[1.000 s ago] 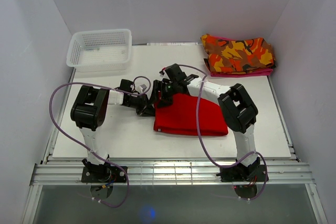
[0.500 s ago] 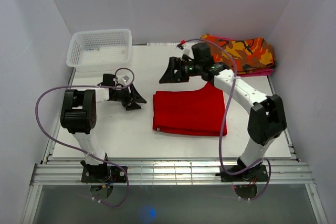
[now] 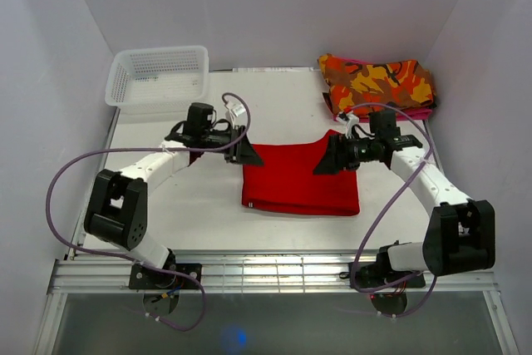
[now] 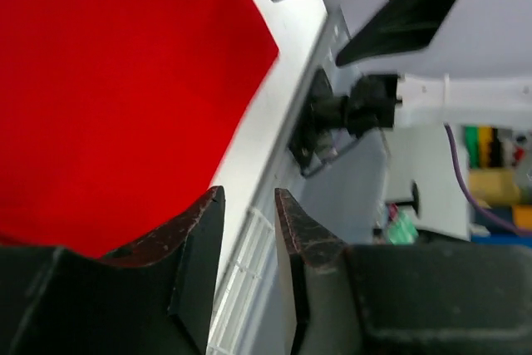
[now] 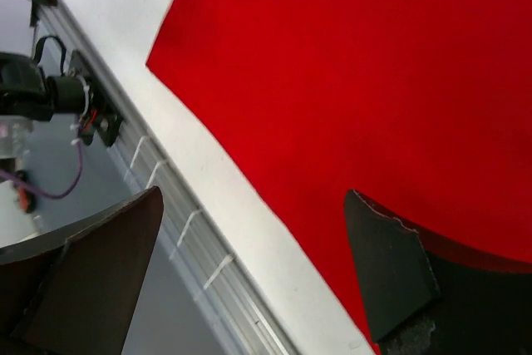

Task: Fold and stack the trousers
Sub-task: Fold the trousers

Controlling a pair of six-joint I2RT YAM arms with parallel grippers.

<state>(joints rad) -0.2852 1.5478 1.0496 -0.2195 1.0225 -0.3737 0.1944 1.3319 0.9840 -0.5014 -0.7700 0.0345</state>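
The bright red trousers (image 3: pixel 299 179) lie folded into a flat rectangle in the middle of the table. They also show in the left wrist view (image 4: pixel 108 81) and the right wrist view (image 5: pixel 357 64). My left gripper (image 3: pixel 247 154) is at their far left corner, well above the table. Its jaws (image 4: pixel 249 193) stand only narrowly apart, with nothing between them. My right gripper (image 3: pixel 326 161) hovers over the far right part of the trousers. Its jaws (image 5: pixel 253 197) are wide open and empty, one finger over the cloth and the other past the cloth's edge.
An orange-red-yellow camouflage garment (image 3: pixel 376 85) lies folded at the far right corner. A white mesh basket (image 3: pixel 158 76) stands at the far left corner. White walls close in the table on both sides. The metal rail (image 3: pixel 274 272) runs along the near edge.
My right arm has swung from the far middle of the table rightward and up to the trousers' far right part. My left gripper has moved right to their far left corner, its jaws wider.
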